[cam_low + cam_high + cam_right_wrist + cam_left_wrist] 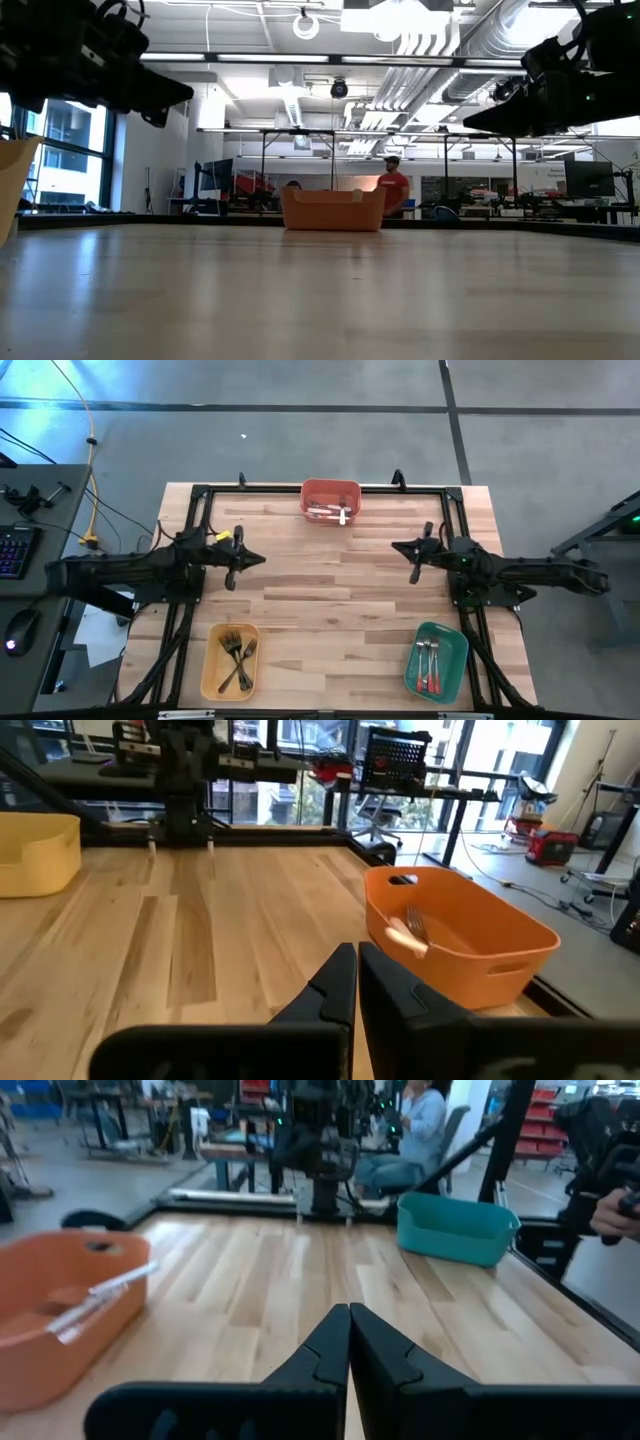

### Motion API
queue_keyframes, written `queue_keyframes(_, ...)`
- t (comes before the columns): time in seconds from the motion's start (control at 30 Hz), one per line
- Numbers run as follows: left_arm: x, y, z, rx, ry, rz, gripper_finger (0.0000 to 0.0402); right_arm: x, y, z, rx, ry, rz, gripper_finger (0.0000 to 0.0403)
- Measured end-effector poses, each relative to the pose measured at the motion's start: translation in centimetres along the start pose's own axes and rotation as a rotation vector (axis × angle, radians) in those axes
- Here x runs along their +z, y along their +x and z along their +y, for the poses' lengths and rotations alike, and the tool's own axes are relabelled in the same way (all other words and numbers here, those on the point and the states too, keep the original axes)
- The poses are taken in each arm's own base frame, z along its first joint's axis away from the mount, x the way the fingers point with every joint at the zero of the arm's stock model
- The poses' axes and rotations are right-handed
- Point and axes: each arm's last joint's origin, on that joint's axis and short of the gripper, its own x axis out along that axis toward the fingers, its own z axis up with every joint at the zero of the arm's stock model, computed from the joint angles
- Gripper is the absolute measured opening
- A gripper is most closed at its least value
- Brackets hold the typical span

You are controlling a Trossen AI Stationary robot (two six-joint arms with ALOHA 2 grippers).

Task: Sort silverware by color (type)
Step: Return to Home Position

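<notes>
Orange bin (pixel 330 500): stands at the middle of the far edge of the bench (pixel 330 610). White-handled silverware (pixel 328 512) lies inside it, and one fork head shows above the rim in the right wrist view.

Yellow bin (pixel 229 660): at the bench edge opposite the orange bin, on the left arm's side. It holds black-handled forks (pixel 238 653), crossed over one another.

Green bin (pixel 436 658): at that same opposite edge, on the right arm's side. It holds red-handled silverware (pixel 430 665) with the metal heads toward the orange bin.

Left tool (pixel 255 560): raised above the bench, well apart from the orange bin, pointing inward. Its fingers are pressed together and grip nothing.

Right tool (pixel 395 546): raised likewise on the other side of the orange bin, facing the left one. Its fingers are also closed and empty.

Beyond the orange bin, a person (pixel 394 188) in a red shirt stands in the room.
</notes>
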Motion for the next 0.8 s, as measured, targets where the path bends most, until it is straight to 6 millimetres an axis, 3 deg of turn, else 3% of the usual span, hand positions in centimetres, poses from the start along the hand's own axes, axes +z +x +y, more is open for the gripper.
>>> queue_keyframes(0.4,1.1,-2.3,0.7,0.055,0.068,-0.1,0.0,0.0,-1.9,-0.6,-0.037,0.032,-0.008,0.0)
queue_keyframes(0.8,-0.2,-4.7,0.9,0.181,0.094,-0.168,0.0,0.5,-3.2,-1.4,-0.179,-0.011,-0.081,0.0)
